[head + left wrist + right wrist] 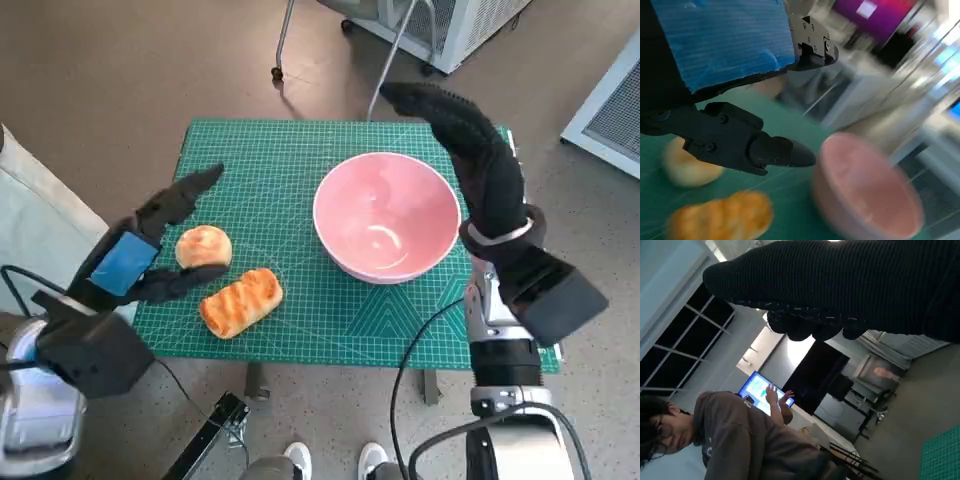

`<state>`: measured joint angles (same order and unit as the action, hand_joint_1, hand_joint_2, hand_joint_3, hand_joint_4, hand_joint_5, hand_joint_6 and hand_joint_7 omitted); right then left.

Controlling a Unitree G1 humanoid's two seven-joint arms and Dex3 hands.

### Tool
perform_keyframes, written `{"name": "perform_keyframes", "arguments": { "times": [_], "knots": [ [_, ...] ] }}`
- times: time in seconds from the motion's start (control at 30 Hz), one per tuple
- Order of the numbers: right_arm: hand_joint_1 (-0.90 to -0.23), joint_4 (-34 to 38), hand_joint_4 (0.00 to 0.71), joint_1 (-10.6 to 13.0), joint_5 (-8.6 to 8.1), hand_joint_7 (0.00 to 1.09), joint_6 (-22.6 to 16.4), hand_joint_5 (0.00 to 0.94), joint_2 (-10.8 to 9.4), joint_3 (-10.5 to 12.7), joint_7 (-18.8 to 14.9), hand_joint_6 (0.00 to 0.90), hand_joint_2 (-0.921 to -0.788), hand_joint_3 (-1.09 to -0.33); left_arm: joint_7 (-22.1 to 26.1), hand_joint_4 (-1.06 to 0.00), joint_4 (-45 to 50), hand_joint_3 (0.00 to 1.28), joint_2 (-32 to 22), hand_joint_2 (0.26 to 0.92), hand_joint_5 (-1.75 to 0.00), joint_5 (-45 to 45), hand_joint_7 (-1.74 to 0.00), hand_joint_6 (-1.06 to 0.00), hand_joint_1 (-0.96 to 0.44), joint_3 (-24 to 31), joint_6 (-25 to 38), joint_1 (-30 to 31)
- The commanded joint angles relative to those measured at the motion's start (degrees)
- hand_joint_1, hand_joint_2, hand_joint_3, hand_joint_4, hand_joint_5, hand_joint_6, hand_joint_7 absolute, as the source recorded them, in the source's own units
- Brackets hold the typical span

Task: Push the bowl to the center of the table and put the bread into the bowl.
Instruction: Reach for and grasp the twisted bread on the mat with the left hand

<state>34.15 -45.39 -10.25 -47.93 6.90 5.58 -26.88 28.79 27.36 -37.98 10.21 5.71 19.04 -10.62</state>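
1. The small desk covered by a green gridded cutting mat (300, 150) carries everything the task needs. Taking the mat's middle as the clock centre, nothing sits quite at the centre itself.

2. The wide pink bowl with a smooth glossy inside (386, 214) stands at about three o'clock, right of the mat's middle and well within the far and near edges. It is empty. I judge the push only partly done, if started at all: the bowl needs to travel toward nine o'clock to reach the centre.

3. The right hand in the black knitted glove (470, 150) arches over the bowl's far right rim, around two o'clock, fingers stretched out and holding nothing. Whether it touches the rim cannot be told from the head view, and its own wrist view shows only the glove and a person in a grey-brown top (740, 440) in the room behind.

4. The left hand, black with blue tape on its back (160, 245), hovers at nine o'clock with fingers spread wide, bracketing the round bun but not closed on it.

5. The long, golden-brown ridged bread roll (241, 301) lies at about eight o'clock near the front edge, untouched.

6. The pale round bread bun (203, 246) sits just beside it at nine o'clock. Putting bread in the bowl is not yet done.
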Motion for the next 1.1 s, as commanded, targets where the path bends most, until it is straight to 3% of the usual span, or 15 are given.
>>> {"name": "perform_keyframes", "arguments": {
  "times": [0.03,0.4,1.1],
  "knots": [
    [-0.626,0.1,0.273,1.5,1.84,0.79,-0.4,0.012,-0.2,-0.7,1.8,-0.001,-0.921,-0.815,4.5,-0.09,5.6,0.0,-4.4,0.778,0.0,2.4,-0.04,-0.21,-0.31,-2.6,9.1,-0.3],
    [-0.619,-2.0,0.266,2.4,-0.56,0.77,2.3,0.01,-1.0,-1.1,1.7,-0.001,-0.921,-0.834,6.7,-0.08,7.0,0.0,-7.3,0.744,0.0,7.8,-0.03,-0.24,-0.22,-10.0,13.3,-1.2],
    [-0.633,-2.4,0.266,2.9,-1.71,0.77,3.0,0.01,-0.8,-1.2,1.3,-0.001,-0.921,-0.832,6.0,-0.16,-3.3,0.02,-2.9,0.824,-0.01,18.8,-0.04,-0.29,-0.45,-23.8,13.9,-3.4]
  ]
}}
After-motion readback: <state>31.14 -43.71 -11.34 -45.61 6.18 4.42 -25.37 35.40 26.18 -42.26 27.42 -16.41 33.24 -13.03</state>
